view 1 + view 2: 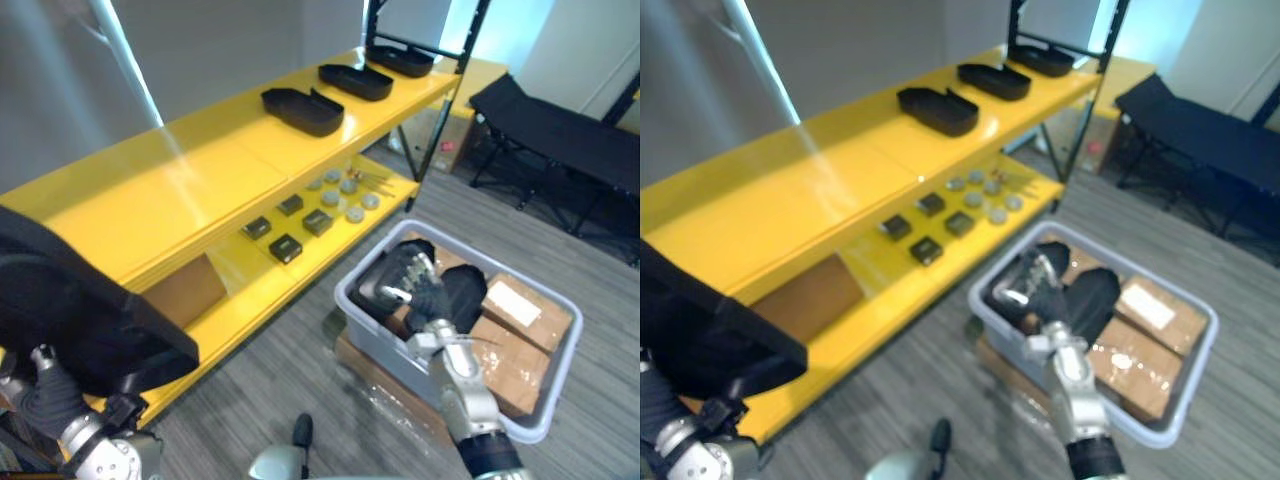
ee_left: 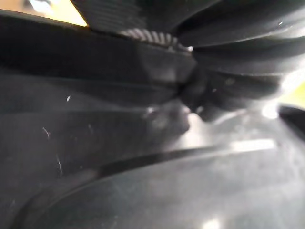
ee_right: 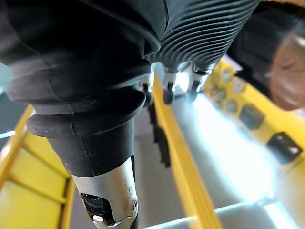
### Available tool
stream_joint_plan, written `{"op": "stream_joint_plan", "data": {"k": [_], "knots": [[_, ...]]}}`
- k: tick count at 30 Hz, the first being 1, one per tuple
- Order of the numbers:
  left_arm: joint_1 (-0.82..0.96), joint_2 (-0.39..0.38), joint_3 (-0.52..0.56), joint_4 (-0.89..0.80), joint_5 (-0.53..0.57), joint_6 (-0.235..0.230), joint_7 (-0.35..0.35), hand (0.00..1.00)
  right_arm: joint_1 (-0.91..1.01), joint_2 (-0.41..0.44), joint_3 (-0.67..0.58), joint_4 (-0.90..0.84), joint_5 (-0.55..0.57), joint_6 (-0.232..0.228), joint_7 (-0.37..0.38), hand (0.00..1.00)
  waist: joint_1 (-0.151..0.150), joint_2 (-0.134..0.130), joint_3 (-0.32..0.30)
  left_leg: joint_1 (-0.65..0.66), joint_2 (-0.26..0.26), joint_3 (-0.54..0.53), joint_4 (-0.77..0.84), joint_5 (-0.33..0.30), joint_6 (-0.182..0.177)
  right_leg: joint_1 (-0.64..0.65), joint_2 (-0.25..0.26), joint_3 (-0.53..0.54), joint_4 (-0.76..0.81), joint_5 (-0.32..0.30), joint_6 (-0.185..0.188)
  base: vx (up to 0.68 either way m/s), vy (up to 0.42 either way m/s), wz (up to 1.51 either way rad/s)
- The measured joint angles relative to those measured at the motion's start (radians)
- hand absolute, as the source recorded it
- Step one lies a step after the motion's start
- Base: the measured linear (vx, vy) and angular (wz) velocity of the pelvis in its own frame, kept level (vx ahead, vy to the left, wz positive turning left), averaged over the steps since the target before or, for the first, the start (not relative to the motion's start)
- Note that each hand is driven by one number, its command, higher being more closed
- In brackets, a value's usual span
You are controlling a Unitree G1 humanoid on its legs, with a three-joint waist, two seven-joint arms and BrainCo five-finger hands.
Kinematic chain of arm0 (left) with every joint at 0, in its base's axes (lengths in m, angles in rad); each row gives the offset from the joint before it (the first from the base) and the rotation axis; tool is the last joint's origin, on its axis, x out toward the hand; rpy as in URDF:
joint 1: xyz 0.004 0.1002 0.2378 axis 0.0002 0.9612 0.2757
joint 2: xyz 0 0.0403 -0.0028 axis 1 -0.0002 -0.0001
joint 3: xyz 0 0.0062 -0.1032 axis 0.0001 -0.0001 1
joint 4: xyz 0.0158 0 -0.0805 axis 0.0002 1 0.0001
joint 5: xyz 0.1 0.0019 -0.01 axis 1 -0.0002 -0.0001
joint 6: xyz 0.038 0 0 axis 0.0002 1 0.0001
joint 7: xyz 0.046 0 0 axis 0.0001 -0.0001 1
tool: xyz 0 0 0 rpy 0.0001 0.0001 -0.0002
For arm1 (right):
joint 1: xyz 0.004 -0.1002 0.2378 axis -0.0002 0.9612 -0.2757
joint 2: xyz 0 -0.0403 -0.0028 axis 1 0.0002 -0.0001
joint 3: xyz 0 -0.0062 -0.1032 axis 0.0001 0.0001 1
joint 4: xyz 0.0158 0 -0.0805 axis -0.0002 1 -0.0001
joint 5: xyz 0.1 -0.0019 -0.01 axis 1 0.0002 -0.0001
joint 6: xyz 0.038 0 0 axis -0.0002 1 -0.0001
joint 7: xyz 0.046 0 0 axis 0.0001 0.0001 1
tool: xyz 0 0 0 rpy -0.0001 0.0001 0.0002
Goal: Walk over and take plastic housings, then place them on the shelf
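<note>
3 black housings sit in a row on the yellow shelf's (image 1: pixel 150 190) top tier, apart from each other: near housing (image 1: pixel 303 110), mid housing (image 1: pixel 356 81), far housing (image 1: pixel 400 60). Lower tier has small black parts (image 1: pixel 287 248) & grey discs (image 1: pixel 355 213). L hand (image 1: pixel 45 395) is at lower left, under a big black housing (image 1: pixel 70 300) that overlaps the shelf's near end in the head views. Its fingers grip that housing. L wrist view has the housing's dark surface right up close. R hand (image 1: pixel 420 290) is held above the grey bin (image 1: pixel 537 428) on the floor in front of the shelf. It's in the air above the bin housings (image 1: pixel 465 295), which lie on cardboard boxes (image 1: pixel 520 300). Its fingers are open and haven't closed on one. R wrist view shows fingertips (image 3: pixel 167 95) past the ribbed cover, w/ yellow shelf beyond. Black cot (image 1: pixel 560 130) stands far right.
</note>
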State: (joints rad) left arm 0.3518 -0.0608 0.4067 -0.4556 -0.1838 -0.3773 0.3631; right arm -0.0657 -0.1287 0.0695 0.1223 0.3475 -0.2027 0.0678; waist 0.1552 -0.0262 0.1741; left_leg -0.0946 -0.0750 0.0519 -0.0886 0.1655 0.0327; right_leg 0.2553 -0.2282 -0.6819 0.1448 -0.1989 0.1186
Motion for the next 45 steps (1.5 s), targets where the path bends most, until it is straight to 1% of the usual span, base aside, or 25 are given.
{"op": "stream_joint_plan", "data": {"k": [2,6,8,9,12,13,15,18,19,22,23,24,25,28,29,31,32,33,34,36,38,40,42,43,45], "knots": [[-0.053,0.083,-0.036,-0.005,0.0,-0.014,-0.06,1.0,0.054,0.0,-0.03,-0.038,-0.004,-0.022,0.001,0.0,-0.019,-0.007,0.006,-0.016,-0.022,-0.039,0.0,0.002,0.003,-0.035,0.007,0.091,0.043,-0.053,-0.024,-0.01,-0.015,0.54],[-0.121,0.158,-0.129,0.01,0.004,-0.014,-0.15,1.0,0.167,0.003,-0.11,-0.086,-0.006,-0.035,-0.002,0.0,-0.092,-0.017,0.021,-0.013,-0.053,-0.141,0.0,0.014,0.019,-0.052,0.008,0.274,0.183,-0.04,-0.019,0.09,-0.013,1.08],[-0.129,0.172,-0.146,0.024,0.003,-0.014,-0.15,1.0,0.183,0.003,-0.133,-0.095,-0.007,-0.041,0.006,0.0,-0.093,-0.017,0.022,-0.014,-0.054,-0.168,0.005,0.029,0.025,-0.079,0.005,0.282,0.246,-0.04,-0.034,0.13,-0.077,0.48],[-0.133,0.171,-0.152,0.04,0.003,-0.014,-0.148,1.0,0.179,0.002,-0.137,-0.097,-0.008,-0.048,0.019,0.0,-0.095,-0.011,0.027,-0.019,-0.052,-0.182,0.006,0.032,0.026,-0.096,0.015,0.306,0.249,-0.078,-0.082,0.11,-0.082,0.32],[-0.133,0.169,-0.183,0.086,0.003,-0.01,-0.14,1.0,0.174,0.002,-0.135,-0.101,-0.016,-0.058,0.032,0.0,-0.089,0.004,0.036,-0.03,-0.053,-0.192,0.006,0.045,0.012,-0.1,0.044,0.33,0.188,-0.1,-0.108,0.03,-0.1,0.13],[-0.129,0.168,-0.192,0.09,0.002,-0.006,-0.14,1.0,0.175,0.002,-0.135,-0.102,-0.017,-0.058,0.034,0.0,-0.089,0.006,0.037,-0.03,-0.055,-0.194,0.006,0.048,0.008,-0.089,0.05,0.331,0.17,-0.101,-0.104,0.0,-0.12,0.09],[-0.101,0.158,-0.228,0.09,-0.001,0.008,-0.143,1.0,0.187,0.002,-0.135,-0.109,-0.017,-0.059,0.037,0.0,-0.091,0.012,0.042,-0.028,-0.053,-0.185,0.006,0.057,-0.004,-0.059,0.061,0.332,0.124,-0.111,-0.065,-0.04,-0.138,0.0],[-0.066,0.146,-0.234,0.09,-0.001,0.011,-0.144,1.0,0.204,0.002,-0.138,-0.113,-0.016,-0.059,0.037,0.0,-0.095,0.029,0.052,-0.027,-0.038,-0.168,0.006,0.055,-0.006,-0.048,0.073,0.339,0.101,-0.116,-0.047,-0.1,-0.104,-0.17],[-0.058,0.138,-0.232,0.09,-0.001,0.011,-0.14,1.0,0.214,0.003,-0.139,-0.114,-0.006,-0.061,0.041,0.0,-0.108,0.034,0.062,-0.031,-0.023,-0.139,0.022,0.045,-0.014,-0.044,0.076,0.339,0.1,-0.126,-0.03,-0.11,-0.06,-0.07],[-0.044,0.117,-0.232,0.089,0.004,0.011,-0.139,1.0,0.222,0.004,-0.148,-0.114,-0.006,-0.083,0.046,0.0,-0.115,0.05,0.074,-0.053,-0.011,-0.078,0.097,-0.004,-0.02,-0.04,0.076,0.328,0.109,-0.145,-0.045,-0.11,-0.029,-0.01],[-0.044,0.117,-0.232,0.089,0.006,0.011,-0.138,1.0,0.222,0.004,-0.149,-0.114,-0.006,-0.089,0.046,0.0,-0.113,0.047,0.073,-0.057,-0.009,-0.055,0.103,-0.022,-0.021,-0.039,0.07,0.324,0.106,-0.149,-0.049,-0.06,0.011,0.16],[-0.043,0.115,-0.228,0.081,0.006,0.01,-0.137,1.0,0.218,0.005,-0.151,-0.115,-0.007,-0.107,0.046,0.0,-0.112,0.033,0.076,-0.085,-0.003,-0.012,0.168,-0.052,0.012,-0.043,0.055,0.319,0.106,-0.151,-0.049,0.0,0.024,0.12],[-0.041,0.112,-0.224,0.073,0.006,0.01,-0.137,1.0,0.217,0.005,-0.15,-0.117,-0.007,-0.111,0.045,0.0,-0.11,0.035,0.075,-0.096,0.003,0.007,0.211,-0.061,0.022,-0.041,0.053,0.317,0.108,-0.153,-0.046,0.04,0.035,0.22],[-0.036,0.099,-0.183,0.019,0.006,0.01,-0.14,1.0,0.213,0.016,-0.148,-0.117,-0.008,-0.122,0.039,0.0,-0.094,0.016,0.082,-0.122,-0.029,0.017,0.303,-0.135,0.013,-0.017,0.019,0.296,0.115,-0.17,-0.036,0.1,0.066,0.15],[-0.037,0.087,-0.166,0.0,0.006,0.009,-0.141,1.0,0.213,0.018,-0.144,-0.117,-0.009,-0.122,0.039,0.0,-0.086,0.012,0.078,-0.133,-0.039,0.02,0.33,-0.17,0.011,-0.011,0.012,0.295,0.139,-0.161,-0.024,0.21,0.091,0.2],[-0.04,0.086,-0.149,-0.004,0.006,0.01,-0.143,1.0,0.203,0.018,-0.144,-0.116,-0.009,-0.122,0.037,0.0,-0.087,0.015,0.076,-0.137,-0.045,0.004,0.355,-0.195,0.028,-0.078,-0.014,0.305,0.31,-0.133,-0.068,0.2,0.09,0.27],[-0.04,0.098,-0.139,-0.004,0.006,0.01,-0.147,1.0,0.193,0.018,-0.143,-0.116,-0.015,-0.123,0.036,0.0,-0.086,0.012,0.075,-0.124,-0.043,-0.006,0.354,-0.211,0.033,-0.141,-0.033,0.325,0.45,-0.081,-0.093,0.26,0.149,0.2],[-0.039,0.11,-0.129,-0.004,0.006,0.01,-0.146,1.0,0.18,0.021,-0.143,-0.113,-0.027,-0.125,0.036,0.0,-0.086,0.003,0.075,-0.092,-0.044,-0.021,0.334,-0.224,0.041,-0.2,-0.05,0.363,0.579,0.001,-0.1,0.23,0.122,0.14],[-0.04,0.117,-0.127,-0.004,0.006,0.011,-0.144,1.0,0.173,0.023,-0.143,-0.11,-0.031,-0.129,0.037,0.0,-0.086,0.0,0.075,-0.069,-0.044,-0.03,0.319,-0.228,0.045,-0.227,-0.058,0.382,0.643,0.051,-0.103,0.26,0.082,0.19],[-0.053,0.141,-0.127,-0.004,0.005,0.011,-0.137,1.0,0.159,0.028,-0.137,-0.109,-0.049,-0.156,0.039,0.0,-0.101,0.001,0.072,0.003,-0.038,-0.079,0.292,-0.238,0.049,-0.293,-0.06,0.397,0.731,-0.037,-0.095,0.33,0.059,0.35],[-0.078,0.156,-0.133,0.002,0.004,0.017,-0.129,1.0,0.142,0.027,-0.126,-0.114,-0.052,-0.162,0.04,0.0,-0.11,0.009,0.068,0.041,-0.029,-0.113,0.29,-0.247,0.035,-0.323,-0.028,0.414,0.64,-0.079,-0.089,0.29,0.031,0.51],[-0.115,0.18,-0.145,0.016,0.002,0.034,-0.12,1.0,0.111,0.017,-0.124,-0.12,-0.056,-0.165,0.049,0.0,-0.113,0.015,0.053,0.054,-0.018,-0.147,0.291,-0.257,0.018,-0.361,0.02,0.475,0.474,-0.08,-0.088,0.22,-0.021,0.61],[-0.16,0.195,-0.161,0.053,-0.002,0.048,-0.102,1.0,0.078,-0.008,-0.121,-0.136,-0.036,-0.164,0.07,0.0,-0.116,0.024,0.047,0.065,-0.018,-0.187,0.292,-0.268,0.002,-0.377,0.058,0.566,0.324,-0.057,-0.054,0.19,-0.109,0.81],[-0.185,0.204,-0.179,0.092,-0.008,0.057,-0.09,1.0,0.061,-0.032,-0.098,-0.175,-0.012,-0.162,0.1,0.0,-0.118,0.015,0.035,0.078,-0.024,-0.237,0.292,-0.275,-0.01,-0.373,0.076,0.63,0.237,-0.031,-0.021,0.18,-0.182,0.95],[-0.182,0.204,-0.189,0.098,-0.007,0.061,-0.083,1.0,0.052,-0.04,-0.078,-0.202,0.005,-0.161,0.132,0.0,-0.116,0.001,0.023,0.077,-0.032,-0.259,0.297,-0.287,-0.028,-0.362,0.071,0.624,0.191,0.007,-0.028,0.18,-0.253,0.89]]}}
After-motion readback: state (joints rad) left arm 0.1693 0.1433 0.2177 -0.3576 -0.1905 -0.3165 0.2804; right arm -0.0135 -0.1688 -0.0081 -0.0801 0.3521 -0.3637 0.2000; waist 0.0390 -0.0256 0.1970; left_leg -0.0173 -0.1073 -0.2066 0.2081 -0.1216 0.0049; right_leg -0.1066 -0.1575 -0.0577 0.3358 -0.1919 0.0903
